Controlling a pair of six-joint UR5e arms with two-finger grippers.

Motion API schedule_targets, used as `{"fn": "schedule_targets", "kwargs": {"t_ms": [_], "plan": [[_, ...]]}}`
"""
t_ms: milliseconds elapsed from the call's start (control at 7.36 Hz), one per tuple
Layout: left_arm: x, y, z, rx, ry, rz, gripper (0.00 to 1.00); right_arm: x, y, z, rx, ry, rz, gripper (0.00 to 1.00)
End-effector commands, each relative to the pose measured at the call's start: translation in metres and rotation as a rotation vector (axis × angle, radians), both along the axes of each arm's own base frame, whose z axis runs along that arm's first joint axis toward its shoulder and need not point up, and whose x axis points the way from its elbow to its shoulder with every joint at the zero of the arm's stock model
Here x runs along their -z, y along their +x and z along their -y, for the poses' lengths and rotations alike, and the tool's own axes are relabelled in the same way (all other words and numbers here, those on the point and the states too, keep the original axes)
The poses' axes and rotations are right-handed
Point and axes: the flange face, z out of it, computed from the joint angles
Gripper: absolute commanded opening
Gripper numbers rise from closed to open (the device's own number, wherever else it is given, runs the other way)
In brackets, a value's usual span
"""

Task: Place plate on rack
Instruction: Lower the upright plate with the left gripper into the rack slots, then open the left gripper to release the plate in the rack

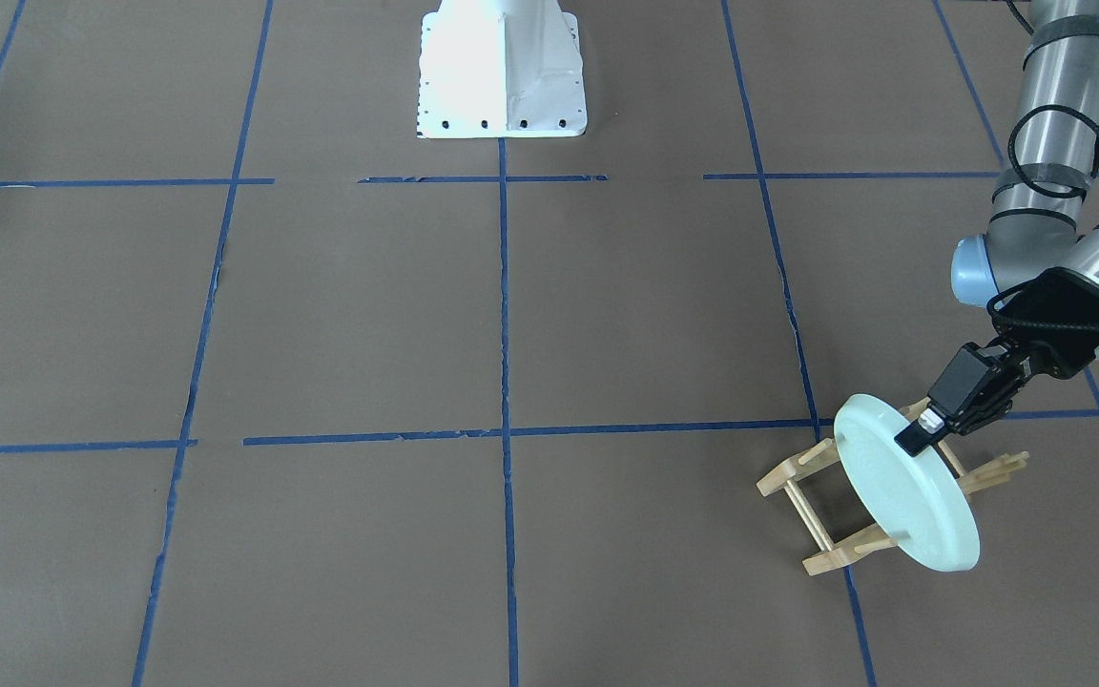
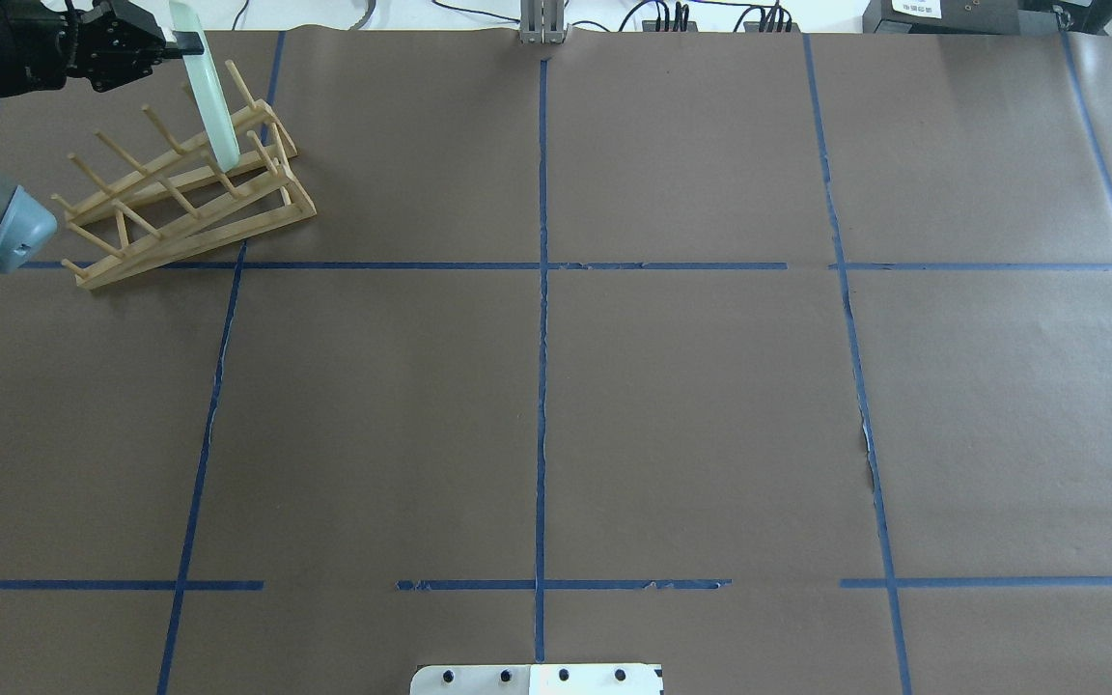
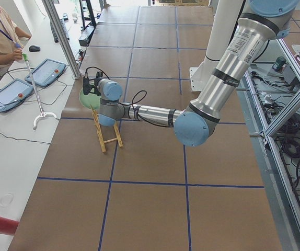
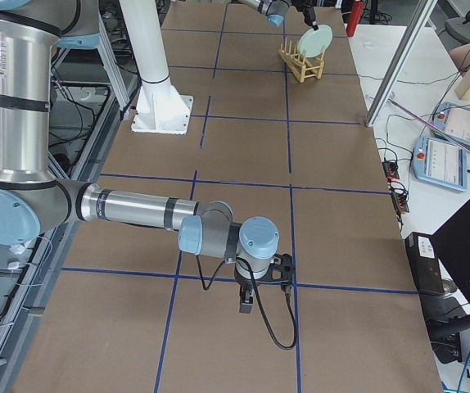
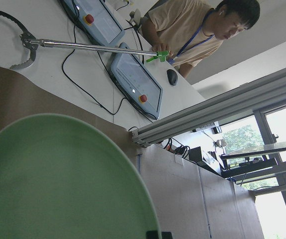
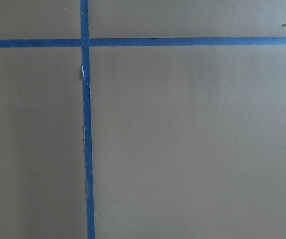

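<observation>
Nearest in the exterior right view, the right gripper (image 4: 247, 306) hangs low over the brown-papered table (image 4: 243, 147), pointing down beside a blue tape line (image 6: 85, 149). Whether its fingers are spread or closed cannot be told. Farther along, at about 10 o'clock in the overhead view, the wooden rack (image 2: 208, 236) stands on the paper. The mint-green plate (image 1: 907, 496) stands on edge in it, leaning, with its lower rim down between the pegs at the rack's 1 o'clock end. Whether it bears on the rails is unclear. The left gripper (image 1: 920, 435) is clamped on the plate's rim, at about 1 o'clock in the front-facing view. Beyond, an operator (image 5: 198, 25) is at the white side bench.
</observation>
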Motion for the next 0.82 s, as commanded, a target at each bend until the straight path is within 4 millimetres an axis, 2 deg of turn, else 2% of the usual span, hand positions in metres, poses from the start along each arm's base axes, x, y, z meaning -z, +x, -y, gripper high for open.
{"fn": "schedule_targets", "kwargs": {"t_ms": [0, 272, 408, 680], "plan": [[-0.0028, 0.0127, -0.0013, 0.01, -0.004, 0.0, 0.0, 0.0, 0.0, 0.0, 0.0, 0.0, 0.0, 1.0], [-0.0029, 0.0148, -0.0025, 0.013, -0.002, -0.003, 0.0, 0.0002, 0.0, 0.0001, 0.0, 0.002, 0.0, 1.0], [-0.0049, 0.0155, -0.0035, 0.012, -0.005, -0.002, 0.11, 0.0, 0.0, 0.0, 0.0, 0.0, 0.0, 1.0], [-0.0027, 0.0149, -0.004, 0.015, 0.0, -0.005, 1.0, 0.0002, 0.0, 0.0001, 0.0, 0.002, 0.0, 1.0]]}}
